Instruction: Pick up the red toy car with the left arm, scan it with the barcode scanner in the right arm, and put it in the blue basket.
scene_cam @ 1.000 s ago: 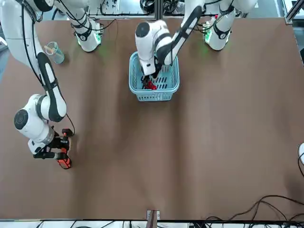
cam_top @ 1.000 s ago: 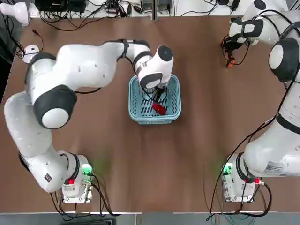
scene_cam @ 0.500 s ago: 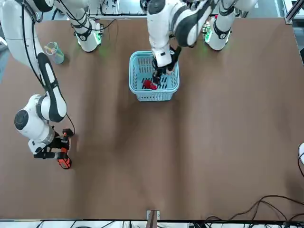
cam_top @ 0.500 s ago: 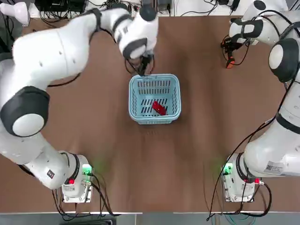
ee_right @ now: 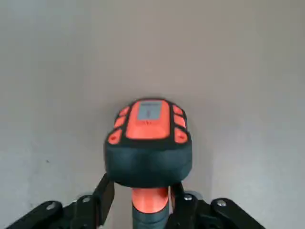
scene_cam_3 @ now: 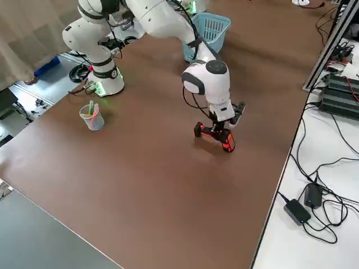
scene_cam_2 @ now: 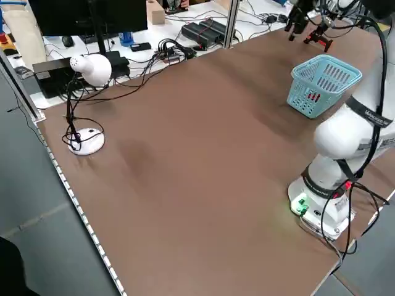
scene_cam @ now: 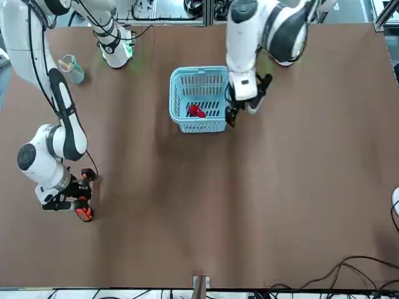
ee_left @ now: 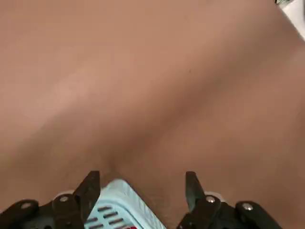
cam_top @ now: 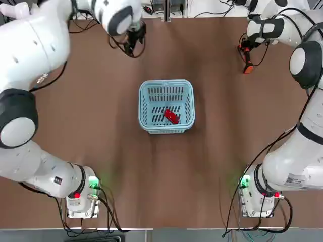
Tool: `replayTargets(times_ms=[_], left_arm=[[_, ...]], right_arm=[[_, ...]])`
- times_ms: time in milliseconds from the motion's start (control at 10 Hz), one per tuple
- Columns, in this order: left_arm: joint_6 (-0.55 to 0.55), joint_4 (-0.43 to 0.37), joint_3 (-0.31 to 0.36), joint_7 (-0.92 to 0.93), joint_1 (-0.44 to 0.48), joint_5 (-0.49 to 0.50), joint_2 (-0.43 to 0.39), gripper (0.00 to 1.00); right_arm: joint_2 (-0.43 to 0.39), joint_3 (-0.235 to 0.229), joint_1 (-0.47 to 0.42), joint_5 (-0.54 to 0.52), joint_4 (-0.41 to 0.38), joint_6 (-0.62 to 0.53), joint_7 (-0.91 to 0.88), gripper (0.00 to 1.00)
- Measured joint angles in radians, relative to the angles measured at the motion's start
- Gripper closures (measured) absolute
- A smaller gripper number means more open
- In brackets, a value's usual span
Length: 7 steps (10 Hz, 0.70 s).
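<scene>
The red toy car (cam_top: 171, 116) lies loose on the floor of the blue basket (cam_top: 146, 91) in the middle of the table, and shows through the basket from the front (scene_cam: 196, 111). My left gripper (cam_top: 132, 49) hangs in the air off the basket's far left corner. It is open with nothing between its fingers (ee_left: 92, 190). At the far right edge the barcode scanner (cam_top: 247, 67) rests on the table. My right gripper (ee_right: 142, 191) stands over it, its jaws slightly open on either side of the orange handle.
A clear cup (scene_cam_3: 91, 116) with sticks in it stands near the right arm's base. A white desk lamp (scene_cam_2: 86, 68) stands at the table's left edge. Cables and boxes line the far side beyond the table.
My left gripper let go of the red car inside the basket, rose out and swung to the far left, jaws opening. The right gripper's jaws loosened around the scanner.
</scene>
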Motion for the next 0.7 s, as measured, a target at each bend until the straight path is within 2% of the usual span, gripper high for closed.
replayTargets(times_ms=[100, 300, 400, 500, 700], left_arm=[[-0.001, -0.017, 0.001, 0.140, 0.073, -0.051, -0.037, 0.19], [-0.010, -0.059, 0.002, 0.425, 0.217, -0.145, -0.126, 0.19], [-0.042, -0.071, 0.005, 0.573, 0.273, -0.189, -0.167, 0.19], [-0.090, -0.074, 0.019, 0.720, 0.308, -0.224, -0.203, 0.19], [-0.175, -0.063, 0.096, 0.971, 0.324, -0.245, -0.260, 0.19]], right_arm=[[-0.026, 0.001, 0.000, -0.001, 0.015, -0.049, 0.000, 0.29], [-0.095, 0.001, 0.000, -0.001, 0.066, -0.185, 0.000, 0.18], [-0.137, 0.002, 0.000, -0.001, 0.094, -0.264, 0.000, 0.04], [-0.179, 0.003, 0.001, -0.001, 0.125, -0.364, 0.001, 0.00], [-0.244, 0.001, 0.000, -0.002, 0.222, -0.588, 0.009, 0.00]])
